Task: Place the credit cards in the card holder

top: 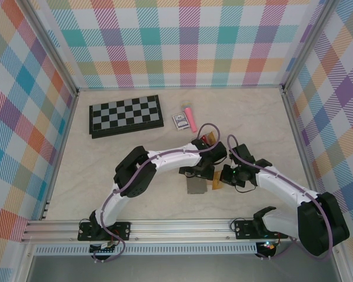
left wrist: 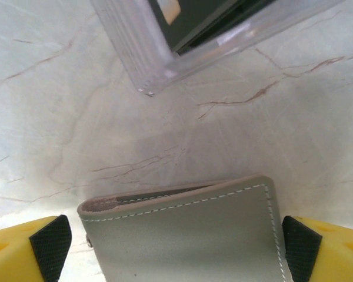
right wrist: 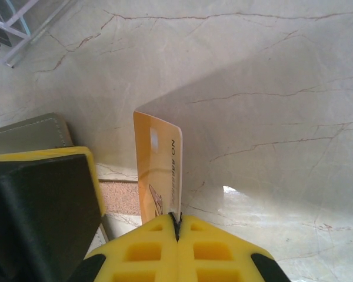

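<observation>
The grey-brown card holder point(left wrist: 188, 235) lies on the table between the black pads point(left wrist: 50, 247) of my left gripper point(left wrist: 176, 249), which sit at its two side edges; its stitched top edge gapes a little. From above, the card holder point(top: 195, 185) is just below the left gripper point(top: 195, 172). My right gripper point(right wrist: 177, 220) is shut on a tan-yellow credit card point(right wrist: 157, 170), held upright right beside the card holder point(right wrist: 29, 132). In the top view the right gripper point(top: 226, 176) and card point(top: 216, 183) are at the holder's right side. Dark cards point(left wrist: 194, 17) stand in a clear rack point(left wrist: 159, 53).
A folded chessboard point(top: 126, 116) lies at the back left. A small patterned card box point(top: 179, 120) and a pink object point(top: 191, 119) lie behind the arms. The clear rack point(top: 209, 141) is just beyond the left gripper. Plaid walls enclose the table.
</observation>
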`<action>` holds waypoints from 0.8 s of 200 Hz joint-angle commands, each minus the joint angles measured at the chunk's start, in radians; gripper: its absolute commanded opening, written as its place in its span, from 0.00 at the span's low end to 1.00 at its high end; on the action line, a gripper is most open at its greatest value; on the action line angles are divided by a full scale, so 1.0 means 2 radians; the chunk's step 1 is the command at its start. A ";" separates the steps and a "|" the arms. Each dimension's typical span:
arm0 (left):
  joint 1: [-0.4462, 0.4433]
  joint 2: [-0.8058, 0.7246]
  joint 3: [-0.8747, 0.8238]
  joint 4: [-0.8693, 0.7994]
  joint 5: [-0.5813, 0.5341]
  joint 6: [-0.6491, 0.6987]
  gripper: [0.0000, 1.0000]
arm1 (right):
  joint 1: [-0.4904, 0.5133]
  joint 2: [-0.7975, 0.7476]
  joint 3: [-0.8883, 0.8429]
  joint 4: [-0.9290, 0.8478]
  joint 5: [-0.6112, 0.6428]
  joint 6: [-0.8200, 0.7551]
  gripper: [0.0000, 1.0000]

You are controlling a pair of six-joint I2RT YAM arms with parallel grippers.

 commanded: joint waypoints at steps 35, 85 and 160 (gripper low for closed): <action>-0.006 -0.090 -0.046 -0.017 -0.023 -0.013 0.86 | -0.003 0.016 -0.010 -0.030 0.036 -0.004 0.01; 0.001 -0.145 -0.123 0.005 -0.025 -0.031 0.64 | -0.004 0.019 -0.005 -0.027 0.032 -0.003 0.01; 0.028 -0.227 -0.252 0.097 0.006 -0.040 0.07 | -0.004 0.019 0.014 -0.020 0.008 -0.003 0.00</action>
